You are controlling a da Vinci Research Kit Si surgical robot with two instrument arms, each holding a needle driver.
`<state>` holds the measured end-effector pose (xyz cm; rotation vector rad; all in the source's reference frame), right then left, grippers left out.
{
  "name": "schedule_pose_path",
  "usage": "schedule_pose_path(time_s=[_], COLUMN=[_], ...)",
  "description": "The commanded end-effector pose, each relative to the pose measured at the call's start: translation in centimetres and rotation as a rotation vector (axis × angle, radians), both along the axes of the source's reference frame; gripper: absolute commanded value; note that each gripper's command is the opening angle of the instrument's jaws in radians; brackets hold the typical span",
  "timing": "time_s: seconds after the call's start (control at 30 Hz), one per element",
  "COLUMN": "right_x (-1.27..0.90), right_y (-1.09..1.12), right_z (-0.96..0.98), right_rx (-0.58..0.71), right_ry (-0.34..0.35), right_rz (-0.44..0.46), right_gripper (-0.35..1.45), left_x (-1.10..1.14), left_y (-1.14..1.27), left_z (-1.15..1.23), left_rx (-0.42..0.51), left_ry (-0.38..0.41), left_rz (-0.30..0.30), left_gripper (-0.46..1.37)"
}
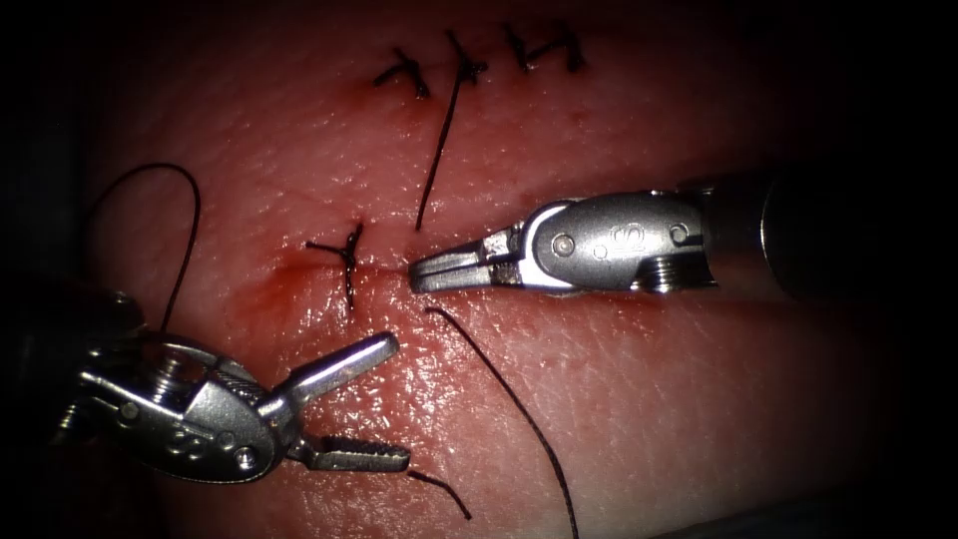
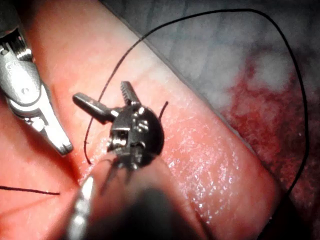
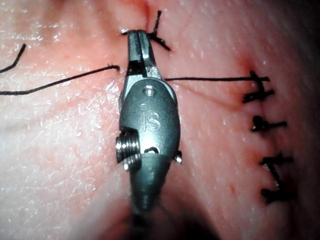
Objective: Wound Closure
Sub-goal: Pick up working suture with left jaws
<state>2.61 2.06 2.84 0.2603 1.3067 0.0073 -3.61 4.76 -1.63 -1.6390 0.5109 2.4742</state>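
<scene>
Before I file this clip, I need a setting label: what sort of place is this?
Likely a surgical-training bench, not an operating room: a glistening pink slab of tissue carrying knotted black thread stitches, worked by two steel needle drivers, the left end effector open, the right end effector shut.

two tools [image 1: 439,271], four knots [image 1: 347,252]

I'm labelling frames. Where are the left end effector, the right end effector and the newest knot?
left end effector [image 1: 374,399]: endoscope view, gap between its open jaws.
right end effector [image 1: 419,272]: endoscope view, tip of its shut jaws.
newest knot [image 1: 348,250]: endoscope view, its crossing.
</scene>
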Motion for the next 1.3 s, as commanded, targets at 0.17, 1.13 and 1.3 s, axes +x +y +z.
schedule_pose_path(time_s=[0.17,1.13,1.3], right_x=[0.00,-0.17,-0.20], right_y=[0.01,0.14,0.14], right_z=[0.00,0.10,0.11], right_rx=[0.000,-0.009,-0.009], right_ry=[-0.001,-0.061,-0.061], right_rz=[0.003,0.067,0.066], right_gripper=[-0.30,0.93,0.93], left_x=[-0.04,-0.89,-0.98], left_y=[-0.03,-0.45,-0.48], left_z=[0.02,0.57,0.59], left_rx=[0.004,-0.213,-0.232], left_ry=[0.038,0.188,0.182], left_rz=[0.049,0.287,0.301], left_gripper=[0.41,0.68,0.70])
